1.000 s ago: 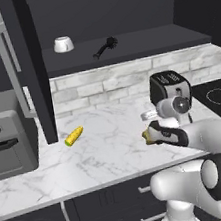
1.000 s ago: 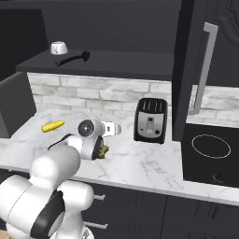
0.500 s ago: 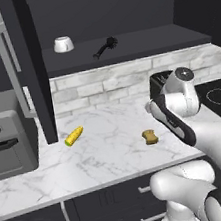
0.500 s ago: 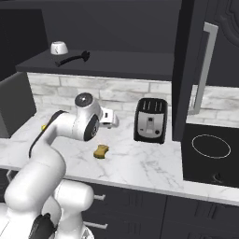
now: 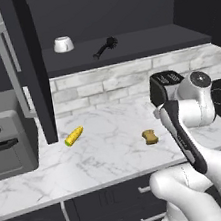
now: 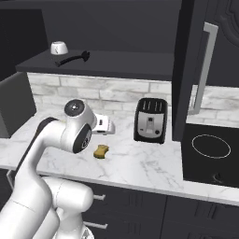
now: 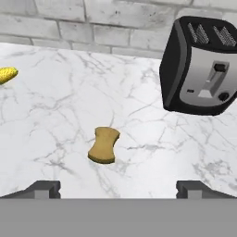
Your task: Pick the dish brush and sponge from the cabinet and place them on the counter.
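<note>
Arm lifted; sponge (image 7: 104, 145) (tan, waisted) flat.

Sponge (image 7: 104, 145) flat on bench (image 5: 104, 154), near front edge, left of toaster (image 6: 151, 120). Corn cob (image 5: 74, 136) farther left on same bench. Brush (image 5: 105, 47) and bowl (image 5: 62, 44) inside open cabinet (image 5: 123, 47) above, bowl left of brush. Cooktop (image 6: 211, 146) right of toaster.

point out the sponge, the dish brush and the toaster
sponge (image 7: 104, 145), hand view, middle of its top face
dish brush (image 5: 105, 47), left base view, middle of the handle
toaster (image 6: 150, 121), right base view, front face
</note>
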Controlling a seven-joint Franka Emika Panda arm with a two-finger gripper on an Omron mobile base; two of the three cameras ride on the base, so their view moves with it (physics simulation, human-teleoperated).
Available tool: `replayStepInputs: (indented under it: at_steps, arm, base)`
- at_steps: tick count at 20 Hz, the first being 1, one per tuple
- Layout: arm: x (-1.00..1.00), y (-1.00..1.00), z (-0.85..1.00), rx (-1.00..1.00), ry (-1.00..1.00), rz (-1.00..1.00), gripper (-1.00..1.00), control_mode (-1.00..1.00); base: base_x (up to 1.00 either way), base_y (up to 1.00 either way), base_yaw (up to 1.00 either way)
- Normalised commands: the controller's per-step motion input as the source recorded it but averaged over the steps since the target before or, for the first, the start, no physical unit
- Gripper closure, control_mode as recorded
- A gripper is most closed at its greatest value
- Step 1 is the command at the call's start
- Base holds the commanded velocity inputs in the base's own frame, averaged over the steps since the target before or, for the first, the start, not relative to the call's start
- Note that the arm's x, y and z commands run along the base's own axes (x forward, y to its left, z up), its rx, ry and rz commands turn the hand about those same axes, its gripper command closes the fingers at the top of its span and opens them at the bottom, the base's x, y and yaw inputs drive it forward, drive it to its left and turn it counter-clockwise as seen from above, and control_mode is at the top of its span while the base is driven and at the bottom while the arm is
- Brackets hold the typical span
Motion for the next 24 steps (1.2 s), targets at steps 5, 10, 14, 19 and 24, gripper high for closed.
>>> replayStepInputs:
  at_steps: [5, 10, 14, 19, 24]
  arm:
    - [-0.27, 0.0, 0.74, 0.02, 0.0, 0.0, -1.0, -1.0]
    - [-0.3, 0.0, 0.76, 0.03, 0.0, 0.0, -1.0, -1.0]
    - [-0.33, 0.05, 0.38, 0.0, 0.0, 0.0, -1.0, -1.0]
    - [-0.49, 0.24, 0.02, -0.01, -0.06, 0.0, -1.0, -1.0]
    - [-0.34, 0.24, 0.34, 0.0, -0.06, -0.02, -1.0, -1.0]
  base:
    - [0.0, 0.0, 0.0]
    - [0.0, 0.0, 0.0]
    - [0.0, 0.0, 0.0]
    - [0.0, 0.0, 0.0]
    - [0.0, 0.0, 0.0]
